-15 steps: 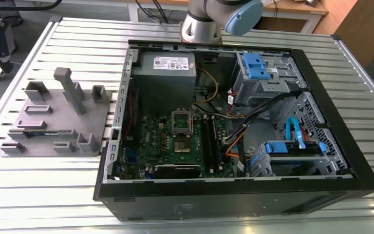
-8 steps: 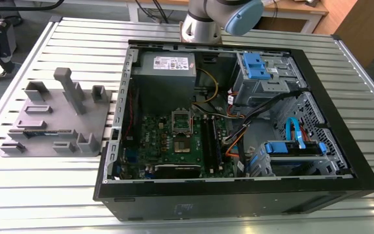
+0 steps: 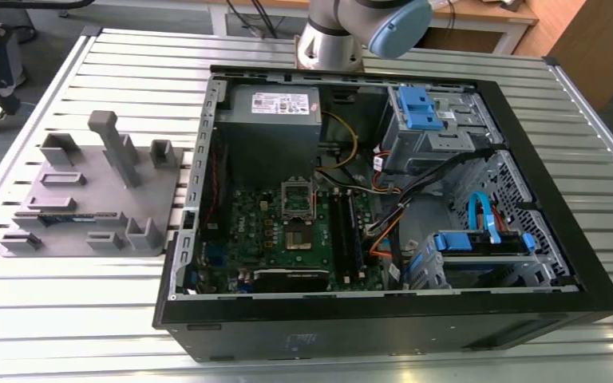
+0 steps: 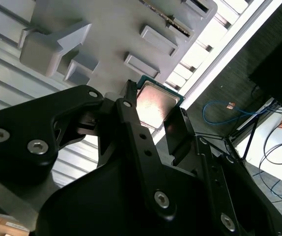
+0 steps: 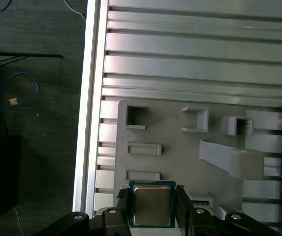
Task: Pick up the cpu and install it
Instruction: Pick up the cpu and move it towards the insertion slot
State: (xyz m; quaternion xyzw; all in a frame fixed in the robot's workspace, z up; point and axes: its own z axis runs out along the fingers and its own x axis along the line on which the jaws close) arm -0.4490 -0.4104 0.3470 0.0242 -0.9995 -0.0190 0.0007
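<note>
While the gripper (image 5: 152, 196) is closed on the cpu (image 5: 152, 205), pinching two opposite edges, the chip hangs above the grey plate (image 5: 175, 162), clear of it. Risk, as I judge it: the edge hold is thin, so a jolt could tilt or drop it, and a skewed chip would seat badly. It lies flat, silver top toward the wrist. Nearly square, no clear long axis.

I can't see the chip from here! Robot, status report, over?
Fingers shut on the cpu. Grey fixture plate just behind it. Nothing seen in the way.
</note>
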